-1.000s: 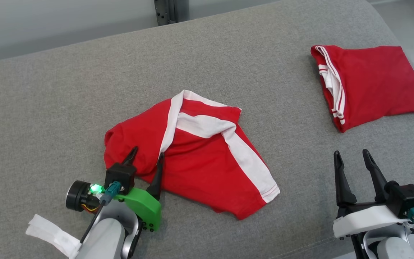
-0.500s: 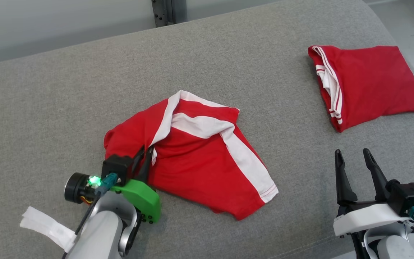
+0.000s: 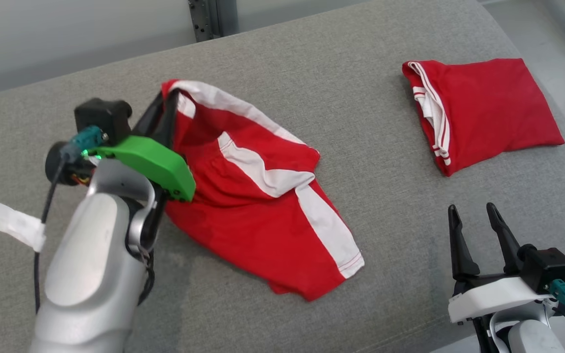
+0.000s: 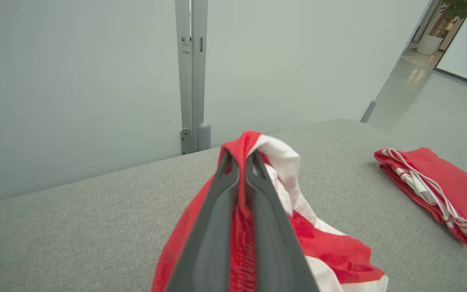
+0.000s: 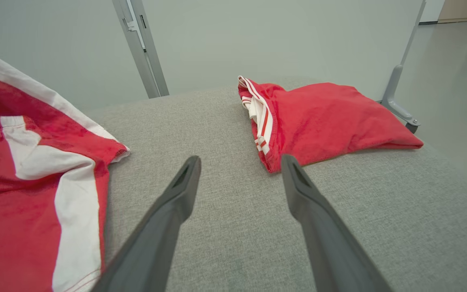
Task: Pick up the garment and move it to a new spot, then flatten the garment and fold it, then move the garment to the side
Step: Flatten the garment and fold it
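My left gripper (image 3: 165,100) pinches the red garment (image 3: 243,230) by one edge, raised above the grey cushion (image 3: 361,73). My right gripper (image 3: 472,211) stands spread and empty.

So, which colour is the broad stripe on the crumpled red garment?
White stripe on the garment; head view shows it best.

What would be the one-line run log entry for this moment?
phase: lift | left gripper: shut on crumpled red-and-white fabric garment, edge raised | right gripper: open, empty
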Controlling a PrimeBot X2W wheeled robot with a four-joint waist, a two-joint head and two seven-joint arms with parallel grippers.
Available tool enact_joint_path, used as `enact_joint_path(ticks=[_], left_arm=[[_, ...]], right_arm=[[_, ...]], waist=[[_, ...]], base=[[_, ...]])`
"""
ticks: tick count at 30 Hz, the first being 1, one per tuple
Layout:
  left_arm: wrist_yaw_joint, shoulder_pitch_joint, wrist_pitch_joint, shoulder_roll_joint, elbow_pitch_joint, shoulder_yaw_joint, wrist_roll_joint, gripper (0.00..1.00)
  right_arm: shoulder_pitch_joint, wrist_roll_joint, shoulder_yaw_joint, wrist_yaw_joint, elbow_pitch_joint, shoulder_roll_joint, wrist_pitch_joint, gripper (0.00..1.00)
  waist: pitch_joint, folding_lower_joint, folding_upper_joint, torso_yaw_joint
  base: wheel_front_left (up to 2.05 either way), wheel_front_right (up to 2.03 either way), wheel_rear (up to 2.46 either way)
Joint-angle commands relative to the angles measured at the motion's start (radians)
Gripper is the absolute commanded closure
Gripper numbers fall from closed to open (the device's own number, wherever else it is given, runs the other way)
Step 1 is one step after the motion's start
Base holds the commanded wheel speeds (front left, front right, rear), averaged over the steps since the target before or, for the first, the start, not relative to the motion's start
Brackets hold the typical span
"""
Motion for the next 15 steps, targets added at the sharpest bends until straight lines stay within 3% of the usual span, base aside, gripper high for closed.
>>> enact_joint_path(ticks=[1,8,15], left_arm=[[0.005,-0.043,0.000,0.005,0.006,0.014,-0.009,1.00],[0.007,-0.135,0.004,-0.011,0.011,0.040,-0.049,1.00],[-0.017,-0.031,0.011,-0.034,-0.044,0.029,-0.125,1.00]], right_arm=[[-0.012,0.003,0.001,-0.001,0.003,-0.002,-0.003,0.00],[0.012,0.004,-0.010,-0.001,0.011,-0.002,-0.003,0.00],[0.034,0.001,-0.031,-0.001,0.014,-0.002,-0.003,0.00]], waist=[[-0.001,0.0000,0.0000,-0.017],[-0.021,0.0000,0.0000,-0.043],[-0.038,0.0000,0.0000,-0.034]], base=[[0.00,0.00,0.00],[0.00,0.00,0.00],[0.00,0.00,0.00]])
